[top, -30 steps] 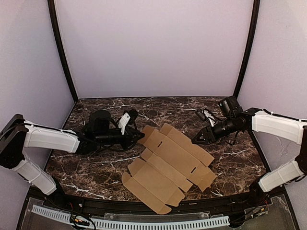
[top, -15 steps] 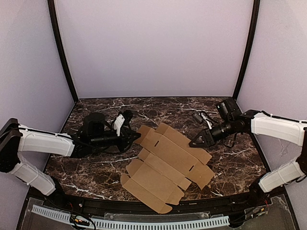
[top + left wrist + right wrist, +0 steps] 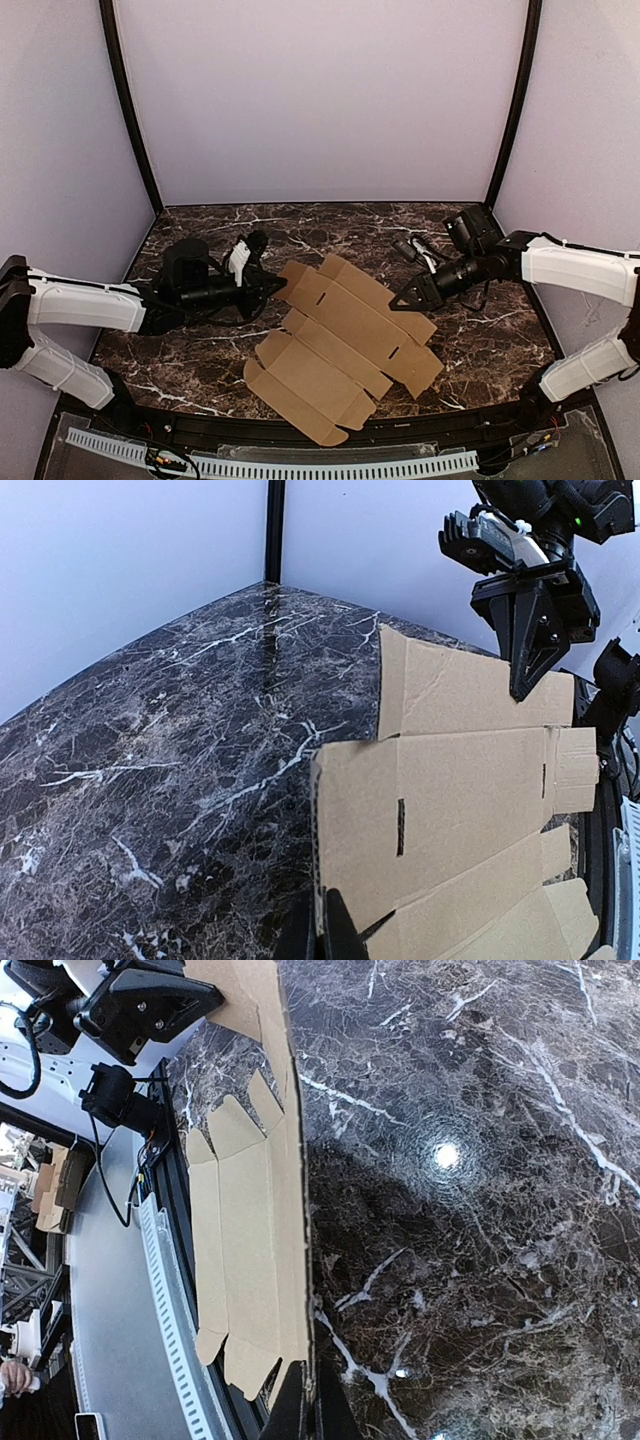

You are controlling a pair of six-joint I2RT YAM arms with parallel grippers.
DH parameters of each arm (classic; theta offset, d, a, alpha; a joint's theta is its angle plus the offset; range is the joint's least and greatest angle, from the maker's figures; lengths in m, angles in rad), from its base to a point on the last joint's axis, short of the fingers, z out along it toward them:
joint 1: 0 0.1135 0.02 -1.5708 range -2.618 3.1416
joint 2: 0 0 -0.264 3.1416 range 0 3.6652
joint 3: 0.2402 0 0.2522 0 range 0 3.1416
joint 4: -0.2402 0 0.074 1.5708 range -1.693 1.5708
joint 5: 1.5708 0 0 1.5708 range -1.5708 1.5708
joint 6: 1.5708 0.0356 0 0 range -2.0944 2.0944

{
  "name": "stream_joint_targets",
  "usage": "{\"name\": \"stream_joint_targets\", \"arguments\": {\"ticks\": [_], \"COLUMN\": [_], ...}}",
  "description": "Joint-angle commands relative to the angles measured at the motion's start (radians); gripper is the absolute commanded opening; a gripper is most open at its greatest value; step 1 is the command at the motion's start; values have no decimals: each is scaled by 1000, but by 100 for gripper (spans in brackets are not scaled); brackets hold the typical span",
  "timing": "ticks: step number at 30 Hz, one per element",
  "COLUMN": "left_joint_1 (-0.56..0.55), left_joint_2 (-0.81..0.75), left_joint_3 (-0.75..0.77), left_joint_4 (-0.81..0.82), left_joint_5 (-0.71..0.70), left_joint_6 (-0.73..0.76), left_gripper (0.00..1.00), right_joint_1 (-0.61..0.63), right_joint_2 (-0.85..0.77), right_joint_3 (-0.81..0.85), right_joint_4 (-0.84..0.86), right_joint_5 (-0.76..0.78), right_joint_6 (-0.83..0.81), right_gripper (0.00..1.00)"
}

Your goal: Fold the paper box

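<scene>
Paper box (image 3: 345,335): flat brown die-cut sheet w/ tabs, slots & notched flaps, unfolded, held up over marble table (image 3: 180,345) btwn both claws. Left gripper (image 3: 281,287) is clamped on the edge at its tip; right gripper (image 3: 398,302) pinches the opposite edge. Risk: uneven pull, so thin card may slip, buckle or tear.

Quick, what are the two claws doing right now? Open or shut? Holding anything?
Left claw: closed, pinching one edge of the paper box.
Right claw: closed, pinching the opposite edge of the paper box.
</scene>
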Motion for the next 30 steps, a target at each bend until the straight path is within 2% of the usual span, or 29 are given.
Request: {"name": "stream_joint_targets", "arguments": {"ticks": [1, 5, 9, 13, 15, 19, 24, 30], "left_joint_1": [6, 5, 6, 5, 6, 5, 5, 6], "left_joint_2": [-43, -75, -129, -200, -227, -252, -230, -158], "left_joint_3": [-24, -12, -14, -27, -9, 63, 172, 279], "left_joint_4": [14, -42, -90, -111, -151, -258, -373, -468], "left_joint_5": [-26, -50, -120, -173, -164, -105, -41, -43], "left_joint_6": [1, -20, -55, -116, -145, -193, -234, -250], "left_gripper": [0, 2, 18, 43, 50, 53, 53, 37], "right_joint_1": [28, 51, 82, 141, 166, 215, 286, 379], "right_joint_2": [-19, -23, -19, 1, 17, 58, 116, 143], "right_joint_3": [34, 78, 122, 170, 190, 233, 275, 287], "right_joint_4": [-18, -50, -97, -141, -148, -158, -162, -135], "right_joint_5": [44, 92, 181, 291, 350, 453, 594, 747], "right_joint_6": [12, 4, -36, -84, -104, -124, -151, -192], "right_gripper": [0, 0, 0, 0, 0, 0, 0, 0]}}
